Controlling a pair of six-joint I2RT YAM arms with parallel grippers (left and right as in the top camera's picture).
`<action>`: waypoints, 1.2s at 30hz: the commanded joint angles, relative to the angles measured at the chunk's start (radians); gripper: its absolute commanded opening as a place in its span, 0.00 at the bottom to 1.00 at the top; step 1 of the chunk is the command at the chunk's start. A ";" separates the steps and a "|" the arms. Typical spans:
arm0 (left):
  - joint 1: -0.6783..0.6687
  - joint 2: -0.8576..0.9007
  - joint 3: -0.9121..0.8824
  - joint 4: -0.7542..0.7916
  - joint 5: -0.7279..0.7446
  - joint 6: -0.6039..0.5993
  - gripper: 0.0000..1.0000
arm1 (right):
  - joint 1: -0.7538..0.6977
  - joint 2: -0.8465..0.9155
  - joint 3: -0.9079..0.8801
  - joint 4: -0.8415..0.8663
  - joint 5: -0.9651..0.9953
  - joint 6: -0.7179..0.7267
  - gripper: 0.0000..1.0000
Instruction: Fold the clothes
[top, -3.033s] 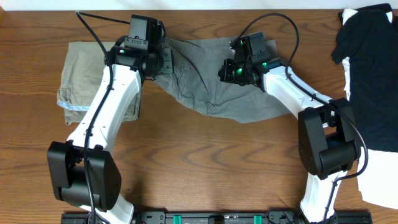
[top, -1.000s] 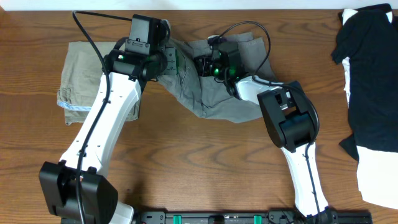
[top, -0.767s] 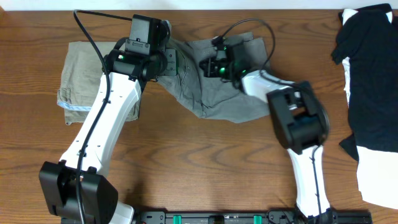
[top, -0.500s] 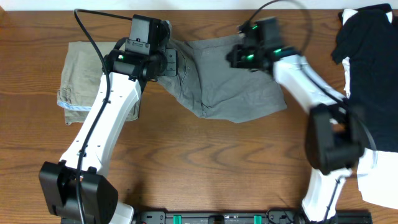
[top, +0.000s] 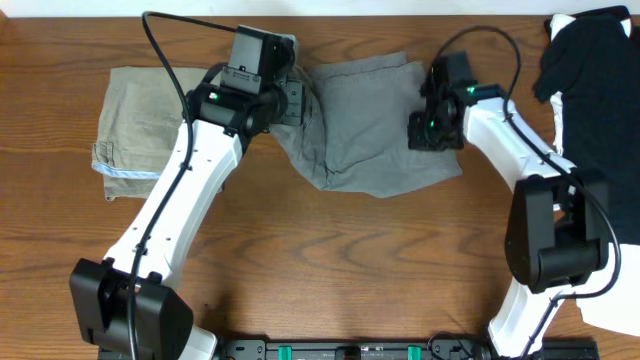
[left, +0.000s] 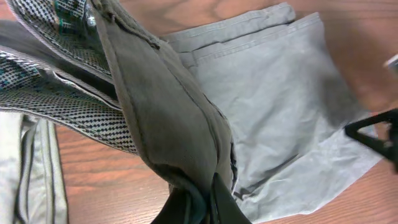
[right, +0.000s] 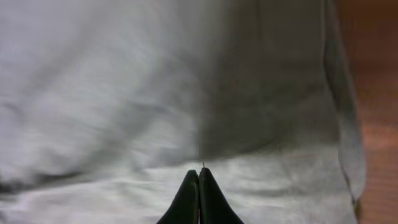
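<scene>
Folded olive-khaki shorts lie at the tabletop's left. Beside them, the left end effector is clamped on a raised fold of the grey shorts spread at centre. The right end effector, fingers pressed together, sits over their right side. A black garment and a white garment lie far right.

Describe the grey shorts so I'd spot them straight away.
On the wooden table, look at the far middle. The grey shorts lie spread there, one end lifted by the left gripper. They are the only grey cloth: olive shorts lie to their left, a black garment at the right edge.
</scene>
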 joint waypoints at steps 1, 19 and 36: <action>-0.014 -0.013 0.025 0.006 -0.004 0.017 0.06 | -0.014 0.005 -0.042 0.010 0.038 -0.016 0.01; -0.124 0.071 0.027 0.078 -0.003 0.016 0.06 | -0.027 0.005 -0.191 0.025 0.062 0.036 0.01; -0.194 0.092 0.027 0.201 0.000 -0.083 0.06 | -0.027 0.005 -0.228 -0.003 0.061 0.071 0.01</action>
